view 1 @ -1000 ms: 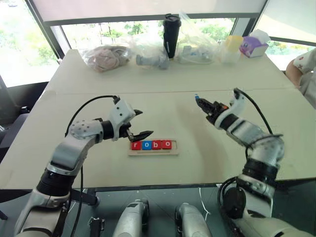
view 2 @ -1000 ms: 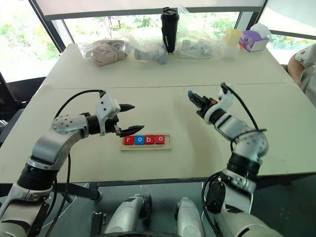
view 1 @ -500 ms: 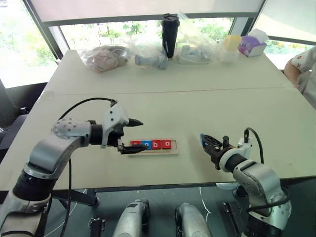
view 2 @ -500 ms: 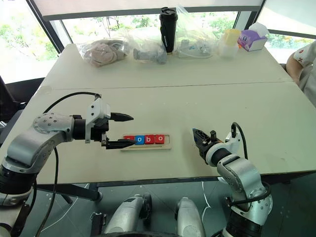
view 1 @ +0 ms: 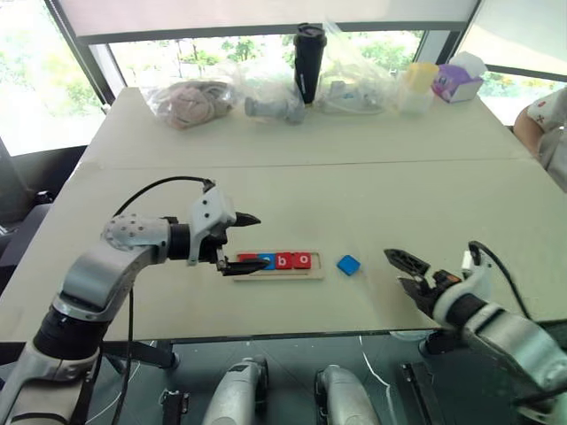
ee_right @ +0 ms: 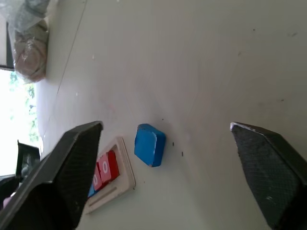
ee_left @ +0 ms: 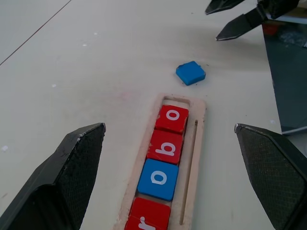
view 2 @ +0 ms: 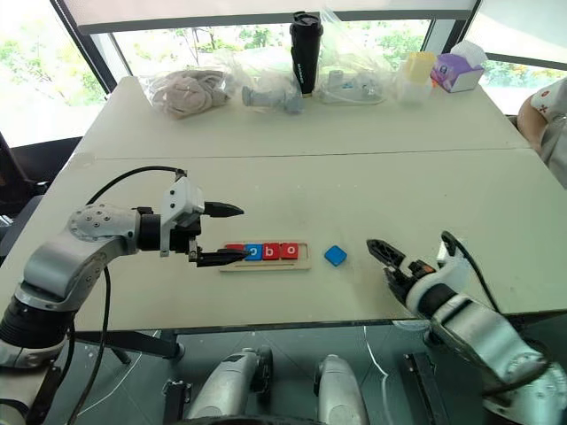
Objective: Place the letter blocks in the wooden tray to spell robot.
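Four letter blocks (ee_left: 163, 160) in the wooden tray (ee_left: 192, 158), at the lower middle of the left wrist view, carry white lowercase letters: a red one with "r", a blue one with "o", a red one with "b", a red one with "o", reading "robo". The loose blue block (ee_left: 190, 73) above the tray shows no letter.

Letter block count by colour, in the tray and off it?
Red letter blocks: 3, all in the wooden tray: r, b, o.
Blue letter blocks: 2: o in the tray, one loose blue block on the table just past the tray's empty end, no letter visible.
Total: 5
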Robot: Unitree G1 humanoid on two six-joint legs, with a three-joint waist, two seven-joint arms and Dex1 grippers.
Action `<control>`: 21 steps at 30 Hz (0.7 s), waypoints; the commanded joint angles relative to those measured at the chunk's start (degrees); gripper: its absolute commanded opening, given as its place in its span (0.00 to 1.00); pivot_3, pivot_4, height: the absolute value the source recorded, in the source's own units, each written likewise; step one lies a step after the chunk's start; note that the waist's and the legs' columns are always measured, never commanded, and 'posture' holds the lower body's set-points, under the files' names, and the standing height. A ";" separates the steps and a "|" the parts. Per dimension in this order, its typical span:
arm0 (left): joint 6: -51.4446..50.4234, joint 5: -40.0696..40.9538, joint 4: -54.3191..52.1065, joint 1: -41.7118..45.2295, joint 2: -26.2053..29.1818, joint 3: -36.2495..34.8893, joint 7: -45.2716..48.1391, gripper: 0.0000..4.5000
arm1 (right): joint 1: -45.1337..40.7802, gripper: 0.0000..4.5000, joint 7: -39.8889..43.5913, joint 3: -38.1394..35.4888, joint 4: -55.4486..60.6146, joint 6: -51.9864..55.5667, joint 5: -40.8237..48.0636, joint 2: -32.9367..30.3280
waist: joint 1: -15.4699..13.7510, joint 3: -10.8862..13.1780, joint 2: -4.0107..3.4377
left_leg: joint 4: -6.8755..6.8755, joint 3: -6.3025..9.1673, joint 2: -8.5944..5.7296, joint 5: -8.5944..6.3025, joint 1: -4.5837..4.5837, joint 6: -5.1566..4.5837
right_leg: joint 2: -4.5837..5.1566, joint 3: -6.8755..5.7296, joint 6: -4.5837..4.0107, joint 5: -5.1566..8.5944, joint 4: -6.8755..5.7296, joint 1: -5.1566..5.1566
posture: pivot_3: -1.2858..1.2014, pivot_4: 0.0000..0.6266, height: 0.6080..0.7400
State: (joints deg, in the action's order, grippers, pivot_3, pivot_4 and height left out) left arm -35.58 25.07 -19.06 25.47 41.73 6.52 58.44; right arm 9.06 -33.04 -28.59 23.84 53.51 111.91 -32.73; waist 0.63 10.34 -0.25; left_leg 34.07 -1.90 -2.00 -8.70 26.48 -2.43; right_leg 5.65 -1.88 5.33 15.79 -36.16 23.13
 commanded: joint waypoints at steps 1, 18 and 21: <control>1.15 -0.29 -0.28 0.96 -0.01 -0.02 0.14 1.00 | -0.33 0.98 17.21 -4.82 1.17 5.48 -10.64 -14.60 | 0.23 0.01 -0.03 | 0.03 -0.09 0.01 0.02 -0.01 -0.12 | 0.04 0.02 0.01 -0.01 0.00 0.02 | 0.52 0.24 1.00; 1.62 -3.65 -3.64 1.11 7.08 4.11 5.21 1.00 | -30.17 0.98 65.53 37.75 1.83 -4.22 -73.12 -29.20 | -0.42 0.01 0.29 | 0.45 -0.43 0.50 -0.13 0.14 -0.09 | -0.01 -0.28 -0.35 -0.38 0.13 0.15 | 0.52 0.24 1.00; 0.95 -3.15 -4.37 0.91 6.65 3.49 4.16 1.00 | -36.62 0.98 64.91 40.34 1.07 3.95 -73.21 -25.41 | -0.65 0.00 0.30 | 0.47 -0.45 0.53 -0.13 0.12 -0.09 | 0.03 -0.31 -0.38 -0.40 0.12 0.21 | 0.52 0.24 1.00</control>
State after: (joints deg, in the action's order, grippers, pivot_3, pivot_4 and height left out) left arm -34.65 21.86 -21.60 26.11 48.38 10.57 63.17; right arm -25.02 32.32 11.50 24.36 53.08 38.62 -59.30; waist -0.02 10.35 0.05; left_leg 34.54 -2.35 -1.47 -8.84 26.66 -2.51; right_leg 5.68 -2.19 4.95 15.39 -36.04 23.34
